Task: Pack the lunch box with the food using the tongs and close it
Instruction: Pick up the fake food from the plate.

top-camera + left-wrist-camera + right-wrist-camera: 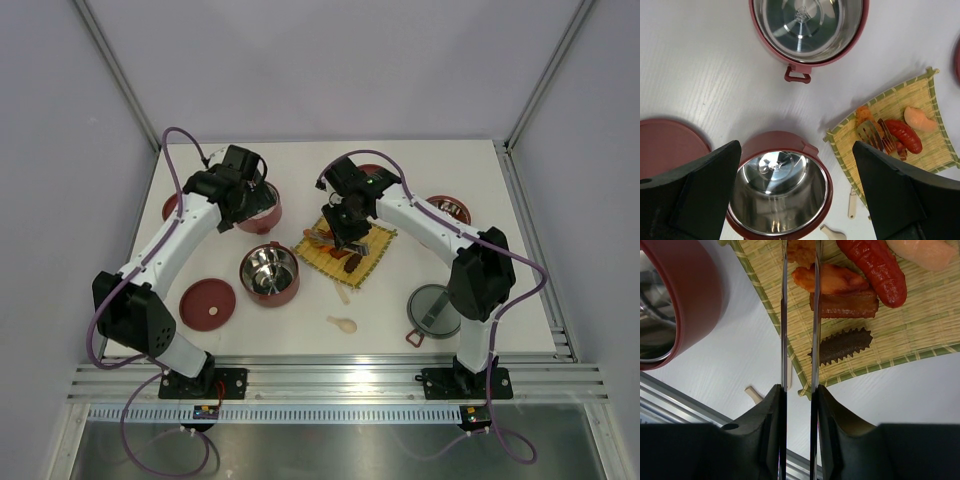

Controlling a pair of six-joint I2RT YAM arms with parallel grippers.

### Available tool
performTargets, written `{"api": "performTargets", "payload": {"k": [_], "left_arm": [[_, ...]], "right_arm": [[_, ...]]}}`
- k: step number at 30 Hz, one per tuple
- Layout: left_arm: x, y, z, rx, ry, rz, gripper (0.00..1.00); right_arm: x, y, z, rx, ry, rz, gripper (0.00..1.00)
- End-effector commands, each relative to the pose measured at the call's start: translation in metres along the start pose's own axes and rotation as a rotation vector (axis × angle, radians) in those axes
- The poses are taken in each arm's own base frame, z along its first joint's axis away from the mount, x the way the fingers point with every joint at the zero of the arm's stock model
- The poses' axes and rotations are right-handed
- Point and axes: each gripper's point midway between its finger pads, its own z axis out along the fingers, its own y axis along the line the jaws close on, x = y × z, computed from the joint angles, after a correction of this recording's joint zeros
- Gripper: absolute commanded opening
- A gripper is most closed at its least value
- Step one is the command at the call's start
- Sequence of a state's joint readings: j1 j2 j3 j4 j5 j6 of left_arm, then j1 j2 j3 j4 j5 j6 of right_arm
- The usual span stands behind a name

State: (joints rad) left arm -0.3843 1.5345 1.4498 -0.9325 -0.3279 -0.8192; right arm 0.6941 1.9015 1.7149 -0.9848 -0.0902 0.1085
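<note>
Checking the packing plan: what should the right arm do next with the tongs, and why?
Probably close the right claw further so the tongs pinch the orange fried piece near their tips. The tongs reach over the mat with that piece seemingly between their arms, and the nearby tier stands empty.

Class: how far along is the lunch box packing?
Done: the right gripper holds the tongs. In hand: their tips are at the food on the mat. Left: two tiers stand empty and the grey lid lies aside, so all packing and closing.
</note>
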Motion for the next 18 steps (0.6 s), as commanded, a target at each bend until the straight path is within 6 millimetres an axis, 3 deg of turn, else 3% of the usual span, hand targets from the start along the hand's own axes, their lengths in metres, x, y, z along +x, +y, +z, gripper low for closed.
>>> {"api": "performTargets", "payload": {"k": [1, 6, 11, 18], "left_arm": [[-0.03, 0.018, -0.016, -0.005, -0.087, -0.024, 0.99], [-0.042, 0.039, -0.023, -0.038, -0.12, -0.03, 0.99], [-0.053, 0.049, -0.032, -0.037, -0.154, -0.031, 0.99], [-0.063, 0.051, -0.037, -0.021, -0.165, -0.036, 0.99]], "right_arm": [[-0.02, 0.011, -0.026, -0.022, -0.095, -0.026, 0.28], [-0.029, 0.007, -0.044, 0.01, -0.162, 0.001, 0.28], [-0.037, 0.005, -0.077, 0.03, -0.254, 0.027, 0.28], [-0.036, 0.031, -0.114, -0.054, -0.315, 0.026, 0.29]]}}
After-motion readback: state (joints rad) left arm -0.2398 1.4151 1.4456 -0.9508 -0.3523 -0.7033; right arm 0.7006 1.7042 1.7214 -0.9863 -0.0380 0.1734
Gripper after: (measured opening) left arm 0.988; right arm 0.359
